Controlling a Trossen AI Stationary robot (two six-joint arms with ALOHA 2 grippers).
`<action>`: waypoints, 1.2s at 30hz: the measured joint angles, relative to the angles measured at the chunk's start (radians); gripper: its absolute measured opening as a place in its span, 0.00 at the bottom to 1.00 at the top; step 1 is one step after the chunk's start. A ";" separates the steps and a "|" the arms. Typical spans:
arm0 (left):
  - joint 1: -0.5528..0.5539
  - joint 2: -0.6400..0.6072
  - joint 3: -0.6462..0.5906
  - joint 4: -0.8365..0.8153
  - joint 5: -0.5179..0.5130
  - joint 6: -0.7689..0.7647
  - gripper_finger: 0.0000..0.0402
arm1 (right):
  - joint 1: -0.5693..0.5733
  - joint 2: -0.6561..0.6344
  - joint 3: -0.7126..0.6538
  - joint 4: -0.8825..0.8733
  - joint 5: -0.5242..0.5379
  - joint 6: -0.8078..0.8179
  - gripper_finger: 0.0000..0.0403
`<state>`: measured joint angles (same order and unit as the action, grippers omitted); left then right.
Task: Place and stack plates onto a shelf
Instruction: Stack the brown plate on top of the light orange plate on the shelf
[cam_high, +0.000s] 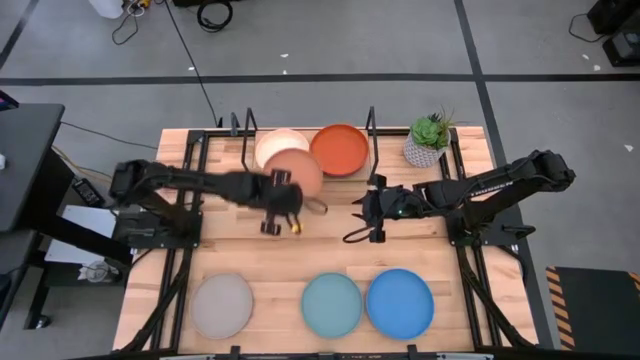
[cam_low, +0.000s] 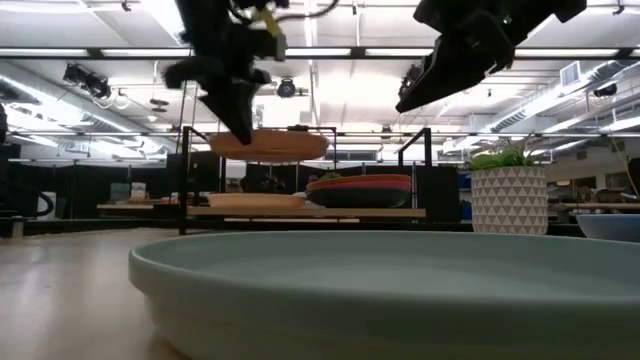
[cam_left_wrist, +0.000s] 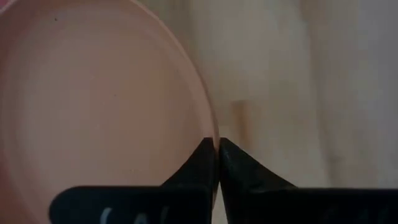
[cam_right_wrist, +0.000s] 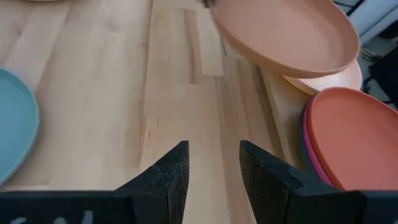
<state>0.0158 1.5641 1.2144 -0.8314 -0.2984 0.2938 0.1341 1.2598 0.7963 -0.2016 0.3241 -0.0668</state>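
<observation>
My left gripper (cam_high: 287, 193) is shut on the salmon plate (cam_high: 298, 170), which hangs in the air at the shelf's (cam_high: 372, 130) near-left side, partly over the pale pink plate (cam_high: 275, 145) lying on the shelf board. On the shelf's right half the orange plate (cam_high: 340, 150) tops a stack over the magenta (cam_right_wrist: 309, 152) and dark teal (cam_low: 360, 198) plates. Grey (cam_high: 222, 305), light turquoise (cam_high: 331, 304) and blue (cam_high: 400, 303) plates lie flat along the table's near edge. My right gripper (cam_high: 358, 218) hovers open, right of centre, touching nothing. My left gripper pinches the salmon plate's rim (cam_left_wrist: 216, 134) on its near side, one finger on the plate's upper face and one beneath it. The fingers (cam_low: 238, 125) come slanting down from the near-left. The plate (cam_low: 268, 145) is lifted clear and roughly level, above the shelf board.
A potted plant (cam_high: 428, 140) in a white patterned pot stands at the shelf's right end. Black wire uprights (cam_low: 184, 150) rise at the shelf's ends. Bare wood (cam_high: 330, 250) lies between the shelf and the near row of plates.
</observation>
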 joint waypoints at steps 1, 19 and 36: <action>0.042 -0.001 0.000 0.022 0.018 0.039 0.04 | 0.007 0.000 0.000 0.001 0.010 0.009 0.37; 0.402 0.000 -0.130 0.166 0.136 0.171 0.04 | 0.101 0.000 0.000 -0.005 0.105 0.091 0.37; 0.396 0.005 -0.176 0.257 0.163 0.223 0.04 | 0.101 0.000 0.000 0.007 0.105 0.066 0.37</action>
<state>0.4114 1.5689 1.0386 -0.5742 -0.1357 0.5167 0.2348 1.2598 0.7959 -0.1947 0.4290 -0.0010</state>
